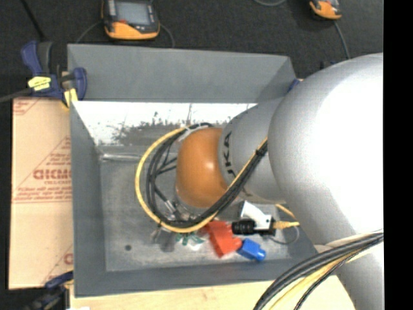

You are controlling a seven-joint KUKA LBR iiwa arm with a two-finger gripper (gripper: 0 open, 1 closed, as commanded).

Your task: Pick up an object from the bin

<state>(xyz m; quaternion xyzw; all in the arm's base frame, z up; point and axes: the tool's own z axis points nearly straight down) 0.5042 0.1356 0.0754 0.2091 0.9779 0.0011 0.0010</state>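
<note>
Red block: chunky, lies flat on the bin floor just beside the jaws, on the side the arm reaches in from. It is apart from them and not held. As the nearest solid, squarish piece, it is judged the likeliest pick.

Jaws: low over the bin floor, under the orange cover of the wrist. The wrist hides them, so it cannot be told whether they are apart or together. Nothing is seen between them. The wrist points steeply down, presumably so the jaws can meet things lying flat.

Small green-and-dark piece: closest of all to the jaws, between them and the red block. Too small to identify.

Blue piece: rounded, touching or nearly touching the red block on its far side from the jaws.

White-and-black item: has a thin yellow end and lies beside the red block, partly under the arm.

Yellow cable loop: part of the robot. It bows out on the jaws' open side, probably as slack for wrist turning.

Bin: grey metal with sloped walls. The things cluster along one wall, likely where loose pieces slide and settle. The floor on the jaws' other side is bare.
</note>
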